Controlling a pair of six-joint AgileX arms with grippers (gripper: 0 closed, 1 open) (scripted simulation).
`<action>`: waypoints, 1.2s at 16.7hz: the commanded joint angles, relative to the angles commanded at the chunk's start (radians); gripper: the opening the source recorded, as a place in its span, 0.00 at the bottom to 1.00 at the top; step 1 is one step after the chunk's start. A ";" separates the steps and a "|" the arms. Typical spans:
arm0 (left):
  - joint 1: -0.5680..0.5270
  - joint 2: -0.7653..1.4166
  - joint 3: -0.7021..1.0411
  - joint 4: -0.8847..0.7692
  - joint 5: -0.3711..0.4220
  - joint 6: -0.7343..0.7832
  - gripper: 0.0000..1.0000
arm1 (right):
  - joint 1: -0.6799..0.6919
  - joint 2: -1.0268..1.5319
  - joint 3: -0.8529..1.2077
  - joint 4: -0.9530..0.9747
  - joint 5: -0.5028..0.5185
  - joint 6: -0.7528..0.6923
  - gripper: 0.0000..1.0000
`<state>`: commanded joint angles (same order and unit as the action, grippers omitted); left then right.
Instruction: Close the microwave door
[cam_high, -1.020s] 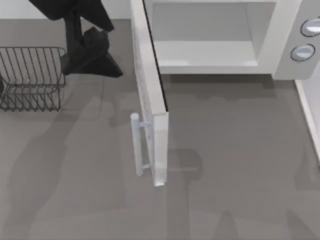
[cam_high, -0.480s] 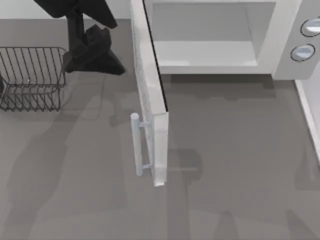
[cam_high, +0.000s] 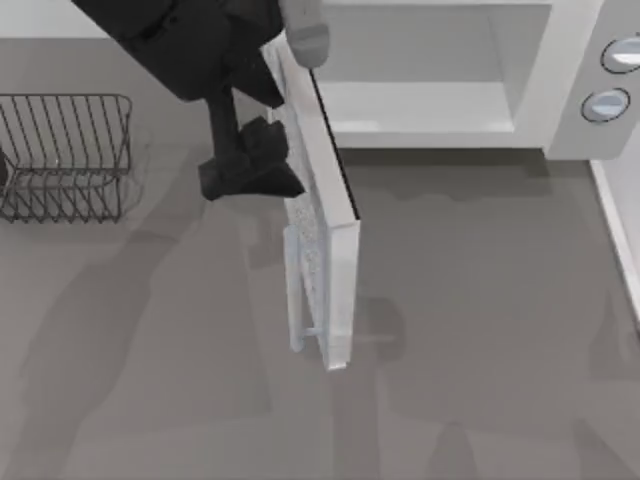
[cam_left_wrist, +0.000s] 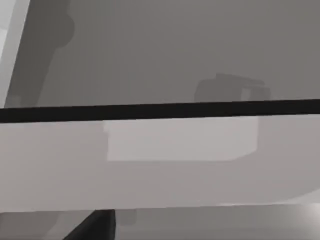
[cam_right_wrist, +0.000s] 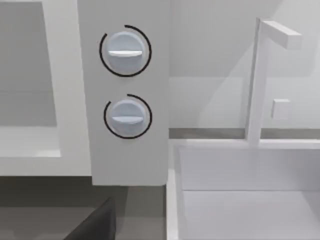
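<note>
Microwave door (cam_high: 322, 215) stands open mid-frame; left pincer (cam_high: 250, 165) touches its outer face, fingers unclear.

Overhead view; wrist views near microwave (cam_right_wrist: 125, 100)

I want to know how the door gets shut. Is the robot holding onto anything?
Nothing is held. The left gripper is against the outer face of the microwave door, well above its handle, not clamped around anything.
</note>
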<state>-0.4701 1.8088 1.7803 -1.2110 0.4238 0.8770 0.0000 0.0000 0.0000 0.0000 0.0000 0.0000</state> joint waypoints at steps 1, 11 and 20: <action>-0.008 0.000 -0.024 0.027 -0.002 -0.008 1.00 | 0.000 0.000 0.000 0.000 0.000 0.000 1.00; -0.015 -0.001 -0.047 0.051 -0.005 -0.015 0.62 | 0.000 0.000 0.000 0.000 0.000 0.000 1.00; -0.015 -0.001 -0.047 0.051 -0.005 -0.015 0.00 | 0.000 0.000 0.000 0.000 0.000 0.000 1.00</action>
<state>-0.4850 1.8079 1.7335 -1.1602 0.4189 0.8618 0.0000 0.0000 0.0000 0.0000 0.0000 0.0000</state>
